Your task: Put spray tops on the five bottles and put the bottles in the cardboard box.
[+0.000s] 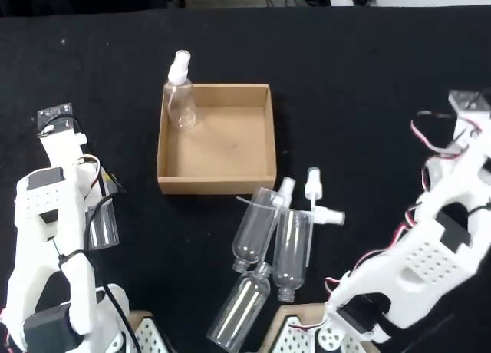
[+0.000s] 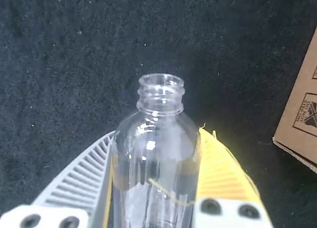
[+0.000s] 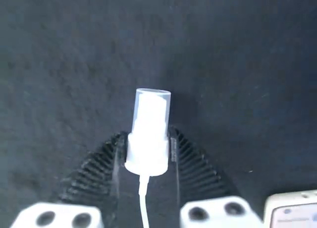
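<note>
My left gripper [image 2: 158, 134] is shut on a clear uncapped bottle [image 2: 157, 139], its open neck pointing away over the black cloth. In the high view that bottle [image 1: 102, 224] hangs at the left arm, left of the cardboard box [image 1: 216, 186]. My right gripper [image 3: 147, 139] is shut on a white spray top [image 3: 148, 131], its tube trailing back between the black fingers [image 3: 195, 163]. One bottle with a spray top [image 1: 181, 92] stands in the box's far left corner. Three uncapped bottles [image 1: 257, 226] [image 1: 291, 247] [image 1: 240, 307] lie in front of the box, with loose spray tops [image 1: 312, 184] [image 1: 330, 215] [image 1: 285, 188] beside them.
The right arm [image 1: 445, 238] stands at the table's right side, well away from the box. A corner of the cardboard box [image 2: 302, 114] shows in the left wrist view. Black cloth covers the whole table [image 1: 368, 77]; both arm bases sit at the near edge.
</note>
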Robot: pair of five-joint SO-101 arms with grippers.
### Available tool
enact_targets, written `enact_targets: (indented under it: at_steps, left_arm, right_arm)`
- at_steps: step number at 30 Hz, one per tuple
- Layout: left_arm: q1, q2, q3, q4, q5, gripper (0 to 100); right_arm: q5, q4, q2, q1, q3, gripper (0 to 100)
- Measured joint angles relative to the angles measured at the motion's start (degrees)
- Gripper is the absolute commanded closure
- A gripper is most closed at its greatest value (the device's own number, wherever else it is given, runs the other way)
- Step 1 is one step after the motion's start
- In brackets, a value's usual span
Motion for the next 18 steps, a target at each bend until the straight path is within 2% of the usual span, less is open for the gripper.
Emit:
enact_targets:
  at_steps: [6, 10, 12, 18]
  left_arm:
    - [0.0, 0.0, 0.0, 0.0, 0.0, 95]
    - [0.0, 0.0, 0.0, 0.0, 0.0, 95]
    - [0.0, 0.0, 0.0, 0.0, 0.0, 95]
    - [0.0, 0.0, 0.0, 0.0, 0.0, 95]
  right_arm:
    - [0.6, -3.2, -0.1, 3.9, 6.2, 95.4]
    - [0.6, -3.7, -0.6, 4.5, 7.9, 80.2]
    - [0.7, -3.5, -0.8, 4.5, 8.8, 76.2]
    - [1.1, -1.9, -0.7, 4.0, 9.1, 80.5]
